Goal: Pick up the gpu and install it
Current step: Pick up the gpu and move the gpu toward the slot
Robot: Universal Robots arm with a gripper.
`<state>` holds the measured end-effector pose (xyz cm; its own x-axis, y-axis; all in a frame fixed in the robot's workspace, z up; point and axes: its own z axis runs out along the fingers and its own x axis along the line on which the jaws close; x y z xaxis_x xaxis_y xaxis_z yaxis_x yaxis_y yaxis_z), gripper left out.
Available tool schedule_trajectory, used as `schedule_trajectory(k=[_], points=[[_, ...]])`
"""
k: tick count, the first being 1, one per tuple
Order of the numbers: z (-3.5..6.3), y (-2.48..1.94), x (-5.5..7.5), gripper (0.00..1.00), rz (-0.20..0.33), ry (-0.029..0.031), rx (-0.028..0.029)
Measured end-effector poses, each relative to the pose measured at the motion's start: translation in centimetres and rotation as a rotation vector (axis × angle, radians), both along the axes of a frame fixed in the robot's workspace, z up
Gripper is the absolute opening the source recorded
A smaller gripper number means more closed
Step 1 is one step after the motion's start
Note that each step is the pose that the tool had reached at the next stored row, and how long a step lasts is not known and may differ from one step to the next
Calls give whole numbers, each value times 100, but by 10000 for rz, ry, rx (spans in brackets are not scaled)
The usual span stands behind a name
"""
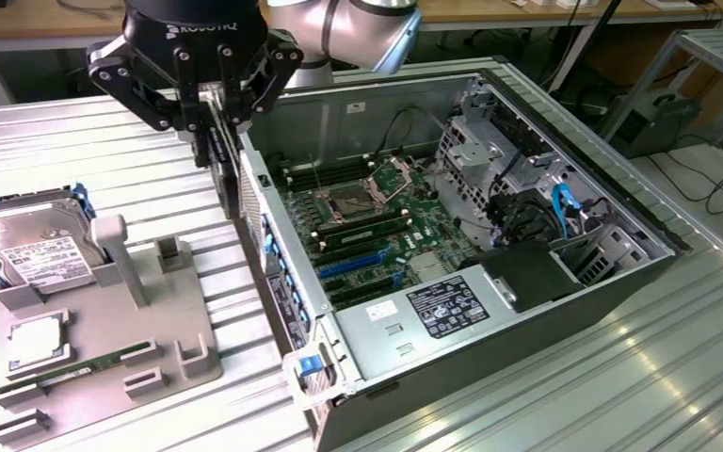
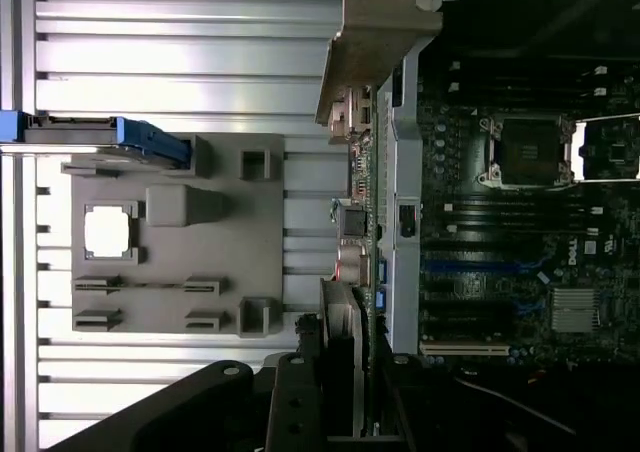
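My gripper is shut on the gpu, a thin black card that hangs edge-on below the fingers. It sits over the left wall of the open computer case, at the wall's far end in the exterior view. In the wrist view the gpu runs away from the gripper, and its pale metal bracket is at the far end, just outside the case wall. Inside the case lie the motherboard and its blue slots.
A grey parts fixture lies on the ribbed metal table on the exterior view's left. It holds a silver hard drive, a green memory stick and a square chip. Cables and a drive cage crowd the case's far side.
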<state>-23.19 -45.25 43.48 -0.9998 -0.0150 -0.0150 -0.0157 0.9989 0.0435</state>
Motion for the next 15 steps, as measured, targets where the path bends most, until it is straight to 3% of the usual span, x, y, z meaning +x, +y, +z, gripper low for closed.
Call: schedule_trajectory(k=[2, 15], points=[[-1, 0, 202, 28, 0, 0, 0], [-1, 0, 380, 28, 0, -1, 1]])
